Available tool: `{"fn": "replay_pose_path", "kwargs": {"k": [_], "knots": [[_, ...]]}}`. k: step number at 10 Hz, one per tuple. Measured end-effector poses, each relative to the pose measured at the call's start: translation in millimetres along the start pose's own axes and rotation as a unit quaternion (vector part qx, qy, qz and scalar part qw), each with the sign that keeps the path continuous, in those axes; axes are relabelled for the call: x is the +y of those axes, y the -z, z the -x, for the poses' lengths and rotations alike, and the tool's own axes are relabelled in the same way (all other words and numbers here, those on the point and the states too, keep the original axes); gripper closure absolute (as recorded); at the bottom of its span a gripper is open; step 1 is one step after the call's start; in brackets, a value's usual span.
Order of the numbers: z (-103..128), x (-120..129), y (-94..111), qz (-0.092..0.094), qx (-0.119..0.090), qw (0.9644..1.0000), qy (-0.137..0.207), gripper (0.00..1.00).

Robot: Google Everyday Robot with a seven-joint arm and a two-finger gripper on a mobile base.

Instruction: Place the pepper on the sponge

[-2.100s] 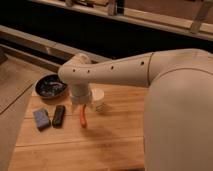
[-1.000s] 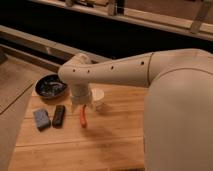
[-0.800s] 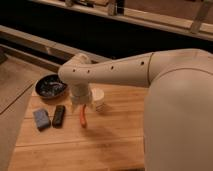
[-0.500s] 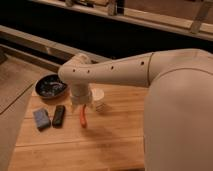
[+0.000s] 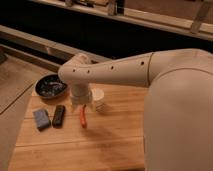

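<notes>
Nothing has moved since the earlier frames: arm, pepper and sponge all sit where they did 2.1 s ago. The gripper (image 5: pixel 82 105) hangs under the thick white wrist cylinder, over the left half of the light wooden desk (image 5: pixel 115 142) and nearer its far edge than its near one. Only its very bottom shows below the wrist, but it is partly open.

Directly beneath the gripper lies the small slim red-orange pepper (image 5: pixel 83 118), its upper end right at the gripper's underside and its tapering tip pointing toward the near edge. The gripper merely hovers above it. The soft blue-grey rectangular sponge (image 5: pixel 41 119) rests flat near the left edge, well apart from the pepper, with 1 narrow black rectangular bar (image 5: pixel 59 115) lying between them, just beside the sponge.

Reaching in from the right, the arm's long white link with a row of small dark holes runs roughly level above the desk, bends at a rounded elbow and drops straight down into the wrist. Its bulky white shoulder fills the right side of the view and covers the right edge and both right corners.

A white cup (image 5: pixel 98 100) stands just behind the wrist, partly hidden by it. A dark round bowl (image 5: pixel 50 87) sits at the far left corner; its contents are too unclear to name.
</notes>
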Motion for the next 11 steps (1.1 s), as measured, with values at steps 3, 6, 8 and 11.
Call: {"fn": "replay_pose_path", "kwargs": {"k": [3,6,8,11], "knots": [[22,0,10,0.011,-0.047,0.9980,-0.041,0.35],[45,-4,13,0.034,-0.101,0.9902,-0.091,0.35],[43,1,7,0.052,-0.112,0.9883,-0.090,0.35],[37,9,-13,0.075,-0.102,0.9886,-0.081,0.35]]}}
